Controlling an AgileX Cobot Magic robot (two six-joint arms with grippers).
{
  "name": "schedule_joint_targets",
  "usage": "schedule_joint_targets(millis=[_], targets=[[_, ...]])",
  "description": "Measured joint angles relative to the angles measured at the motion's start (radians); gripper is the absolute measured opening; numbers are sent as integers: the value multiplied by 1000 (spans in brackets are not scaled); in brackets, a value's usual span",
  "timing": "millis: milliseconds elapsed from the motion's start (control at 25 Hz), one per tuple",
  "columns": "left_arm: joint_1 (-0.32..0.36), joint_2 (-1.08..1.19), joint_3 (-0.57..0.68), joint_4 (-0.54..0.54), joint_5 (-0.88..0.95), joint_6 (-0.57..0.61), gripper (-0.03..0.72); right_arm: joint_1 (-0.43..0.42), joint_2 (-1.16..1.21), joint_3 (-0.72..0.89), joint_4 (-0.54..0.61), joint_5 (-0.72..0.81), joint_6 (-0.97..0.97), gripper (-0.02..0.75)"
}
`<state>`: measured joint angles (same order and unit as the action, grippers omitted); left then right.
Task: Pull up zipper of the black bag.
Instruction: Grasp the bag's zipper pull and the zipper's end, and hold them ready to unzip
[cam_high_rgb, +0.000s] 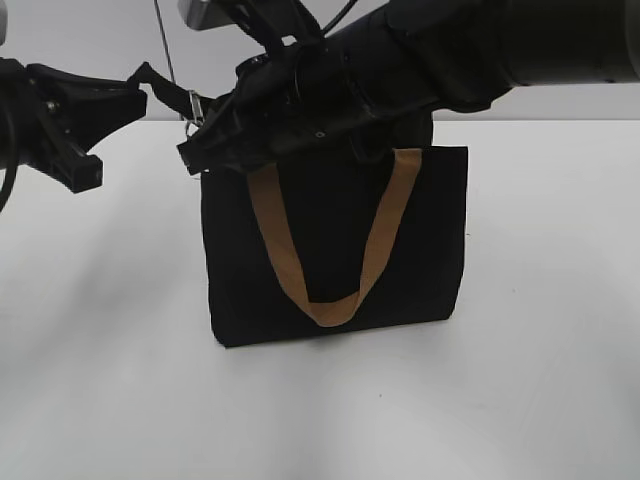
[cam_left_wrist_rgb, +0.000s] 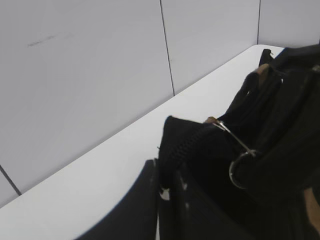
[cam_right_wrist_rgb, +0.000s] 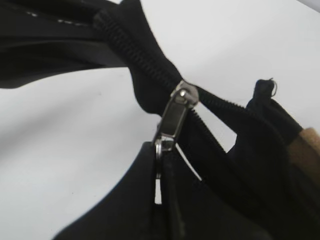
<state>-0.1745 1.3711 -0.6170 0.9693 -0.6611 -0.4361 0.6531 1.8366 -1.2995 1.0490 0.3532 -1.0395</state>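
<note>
- Both end effectors grip: our left end effector (cam_high_rgb: 135, 85) pinches the black bag (cam_high_rgb: 335, 250) corner.
- Our right end effector (cam_right_wrist_rgb: 162, 175) clamps the zipper (cam_right_wrist_rgb: 175, 117) pull (silvery).
- We see the counter (cam_high_rgb: 540, 380) underneath.

Black bag's (cam_high_rgb: 335, 250) top edge behind arm (cam_high_rgb: 420, 60)

Left pincer (cam_left_wrist_rgb: 167, 192) gripping black bag (cam_left_wrist_rgb: 280, 140)

Black bag (cam_high_rgb: 420, 250), tan handles (cam_high_rgb: 330, 300)
</note>
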Motion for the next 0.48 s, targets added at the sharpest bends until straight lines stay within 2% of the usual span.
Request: schedule_joint_targets(millis=[480], targets=[[0, 0, 0, -1, 1, 0, 27, -9, -29, 0, -7, 45, 12, -1]])
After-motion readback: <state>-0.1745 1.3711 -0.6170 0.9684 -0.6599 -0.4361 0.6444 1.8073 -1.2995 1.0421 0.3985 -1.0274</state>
